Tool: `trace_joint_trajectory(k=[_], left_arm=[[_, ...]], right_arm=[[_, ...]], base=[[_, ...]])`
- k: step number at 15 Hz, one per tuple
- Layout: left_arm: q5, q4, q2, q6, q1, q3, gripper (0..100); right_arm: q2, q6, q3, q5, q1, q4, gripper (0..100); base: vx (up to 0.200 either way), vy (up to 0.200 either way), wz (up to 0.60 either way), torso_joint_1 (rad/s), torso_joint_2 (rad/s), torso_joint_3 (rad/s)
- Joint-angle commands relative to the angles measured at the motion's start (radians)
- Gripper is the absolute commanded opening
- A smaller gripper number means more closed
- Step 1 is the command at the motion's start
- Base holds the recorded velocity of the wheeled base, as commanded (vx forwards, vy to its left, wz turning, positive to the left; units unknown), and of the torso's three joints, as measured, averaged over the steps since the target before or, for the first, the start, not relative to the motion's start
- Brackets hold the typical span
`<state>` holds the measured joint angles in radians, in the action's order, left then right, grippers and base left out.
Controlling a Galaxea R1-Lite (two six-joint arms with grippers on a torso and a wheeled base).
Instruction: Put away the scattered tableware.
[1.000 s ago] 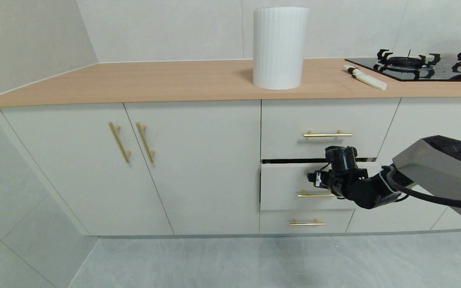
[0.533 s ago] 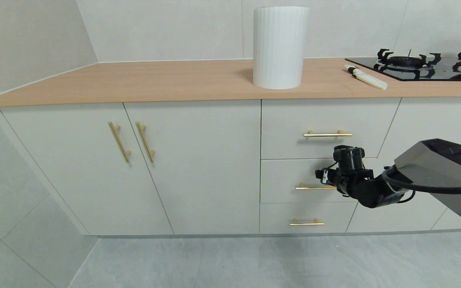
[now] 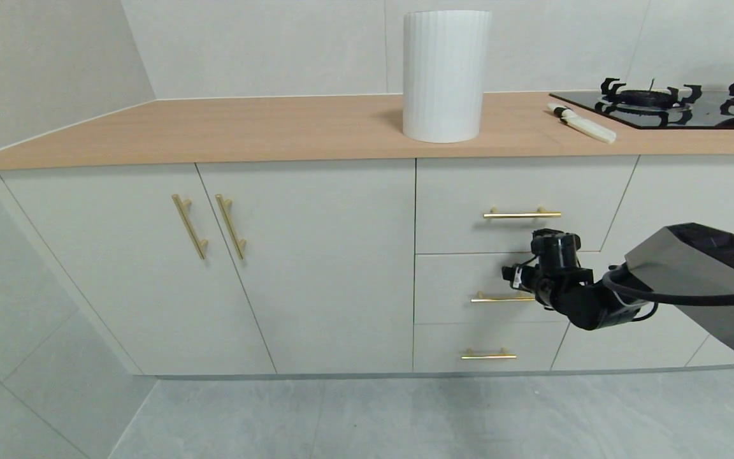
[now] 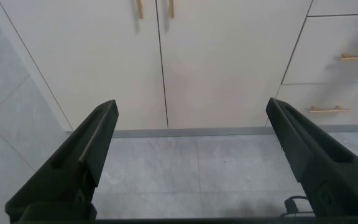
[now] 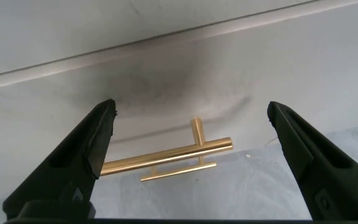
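Well, the knife (image 3: 580, 122) lies at the right end of the worktop (image 3: 246, 131), just beside the hob (image 3: 660, 105) — not yet put away. Below and left of it the middle drawer (image 3: 450, 287) sits flush, and my right gripper (image 3: 511, 279) is spread wide at the right end of its handle (image 3: 497, 298), holding nothing. I judge the drawer is the step in hand: I should back off straight, or turn the wrist before gripping, since my fingers span along the handle, not across it. The right wrist view tells me that; the head view places the knife. My left gripper (image 4: 191, 107) — wide too — is held level, well back from the cupboard doors (image 4: 229, 56).
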<state>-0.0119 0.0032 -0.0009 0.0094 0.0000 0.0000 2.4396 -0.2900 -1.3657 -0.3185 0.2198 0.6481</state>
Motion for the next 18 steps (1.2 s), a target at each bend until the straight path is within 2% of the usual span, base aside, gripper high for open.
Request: trace_joint_trajectory(k=[1,5,8,14,16,18], left_arm=[[0.0,0.0,0.001,0.0,0.0,0.0,100],[0.0,0.0,0.001,0.0,0.0,0.0,100],[0.0,0.0,0.001,0.0,-0.002,0.0,100],[0.0,0.0,0.001,0.0,0.0,0.0,100],[0.0,0.0,0.001,0.0,0.0,0.0,100],[0.0,0.0,0.001,0.0,0.0,0.0,100]], right_arm=[[0.004,-0.001,-0.007,-0.001,-0.007,0.002,100],[-0.053,0.0,0.053,0.001,-0.007,-0.007,100],[-0.254,0.003,0.258,0.009,0.001,-0.002,100],[-0.85,0.038,0.683,-0.04,0.033,-0.001,100],[-1.179,0.123,0.916,-0.09,0.033,-0.004,100],[-1.423,0.227,1.044,-0.097,0.024,-0.013,100]], base=[[0.0,0.0,0.0,0.0,0.0,0.0],[0.0,0.0,0.0,0.0,0.0,0.0],[0.0,0.0,0.0,0.0,0.0,0.0],[0.0,0.0,0.0,0.0,0.0,0.0],[0.0,0.0,0.0,0.0,0.0,0.0],[0.0,0.0,0.0,0.0,0.0,0.0]])
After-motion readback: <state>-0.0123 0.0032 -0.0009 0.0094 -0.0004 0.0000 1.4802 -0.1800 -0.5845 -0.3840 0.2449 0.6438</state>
